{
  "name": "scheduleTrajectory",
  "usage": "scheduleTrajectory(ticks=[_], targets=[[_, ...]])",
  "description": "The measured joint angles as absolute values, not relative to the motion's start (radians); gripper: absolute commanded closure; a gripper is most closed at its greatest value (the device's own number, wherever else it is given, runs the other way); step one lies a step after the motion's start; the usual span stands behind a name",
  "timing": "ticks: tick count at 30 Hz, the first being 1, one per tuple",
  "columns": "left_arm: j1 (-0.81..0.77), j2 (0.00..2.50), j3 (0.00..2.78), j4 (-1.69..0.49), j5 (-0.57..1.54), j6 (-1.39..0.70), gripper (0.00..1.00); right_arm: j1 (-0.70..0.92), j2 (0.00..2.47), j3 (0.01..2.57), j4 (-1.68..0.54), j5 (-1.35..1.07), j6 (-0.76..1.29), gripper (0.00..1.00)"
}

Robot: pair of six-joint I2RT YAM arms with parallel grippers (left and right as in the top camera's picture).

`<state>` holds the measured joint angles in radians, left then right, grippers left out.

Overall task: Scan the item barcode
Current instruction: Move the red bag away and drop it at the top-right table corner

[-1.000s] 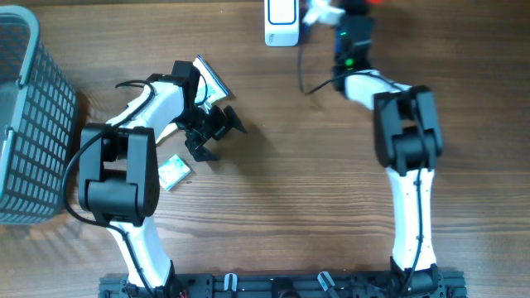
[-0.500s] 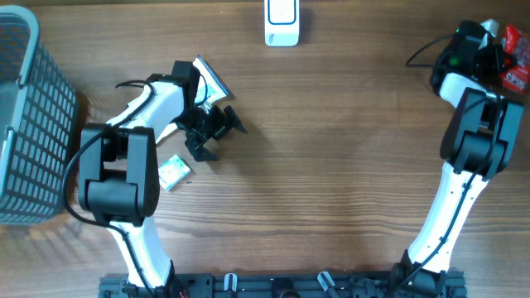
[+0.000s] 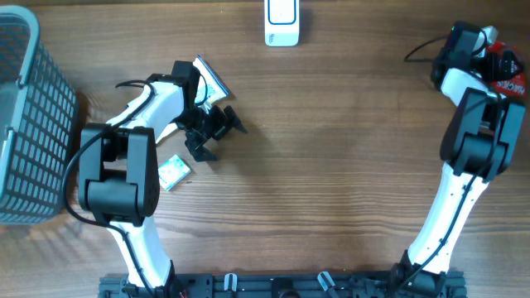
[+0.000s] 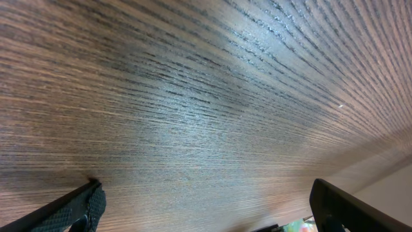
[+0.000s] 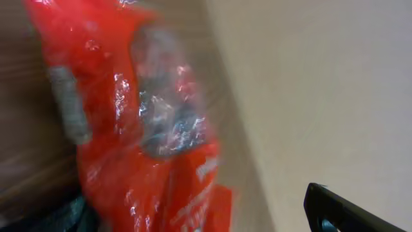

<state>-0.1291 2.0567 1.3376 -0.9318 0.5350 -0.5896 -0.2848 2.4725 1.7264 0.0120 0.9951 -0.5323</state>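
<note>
Right tool stands wide beside the red packet at the table's far right edge, well apart from the scanner, and left tool is wide and empty; judged step is set-down, and the next move calls for a clean lift clear.

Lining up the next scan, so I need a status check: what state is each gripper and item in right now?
Left gripper: open, empty.
Right gripper: open.
Red packet: right before the right gripper, blurred; touching or not, cannot tell.
Green packet: lying flat, untouched.
Silver packet: partly hidden.
Basket: upright.
Scanner: nothing held before it.
</note>
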Motion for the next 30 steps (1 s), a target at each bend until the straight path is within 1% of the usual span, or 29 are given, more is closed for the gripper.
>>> scheduleTrajectory(ticks=[2, 4, 7, 10, 13, 17, 22, 26, 27, 28, 30], targets=[[-0.129, 2.057, 1.338, -0.932, 0.535, -0.59, 0.0, -0.288, 2.434, 1.725, -0.087, 0.888, -0.456, 0.0], [-0.129, 2.057, 1.338, -0.932, 0.535, -0.59, 0.0, -0.297, 2.383, 1.723, -0.158, 0.727, -0.355, 0.0], [-0.129, 2.057, 1.338, -0.932, 0.535, -0.59, 0.0, -0.314, 2.313, 1.723, -0.205, 0.597, -0.23, 0.0], [-0.129, 2.057, 1.338, -0.932, 0.535, -0.59, 0.0, -0.35, 2.211, 1.723, -0.252, 0.498, -0.159, 0.0], [-0.129, 2.057, 1.338, -0.932, 0.535, -0.59, 0.0, -0.386, 2.106, 1.723, -0.315, 0.422, -0.125, 0.0], [-0.129, 2.057, 1.338, -0.932, 0.535, -0.59, 0.0, -0.42, 1.95, 1.723, -0.413, 0.245, -0.101, 0.0], [-0.129, 2.057, 1.338, -0.932, 0.535, -0.59, 0.0, -0.409, 1.787, 1.723, -0.545, -0.096, -0.09, 0.0], [-0.129, 2.057, 1.338, -0.931, 0.535, -0.59, 0.0, -0.408, 1.676, 1.724, -0.756, -0.362, -0.075, 0.0], [-0.129, 2.057, 1.338, -0.932, 0.535, -0.59, 0.0, -0.408, 1.67, 1.724, -0.774, -0.378, -0.062, 0.0], [-0.129, 2.057, 1.338, -0.932, 0.535, -0.59, 0.0, -0.408, 1.646, 1.724, -0.839, -0.474, -0.043, 0.0], [-0.129, 2.057, 1.338, -0.932, 0.535, -0.589, 0.0, -0.408, 1.639, 1.725, -0.921, -0.538, 0.016, 0.0]])
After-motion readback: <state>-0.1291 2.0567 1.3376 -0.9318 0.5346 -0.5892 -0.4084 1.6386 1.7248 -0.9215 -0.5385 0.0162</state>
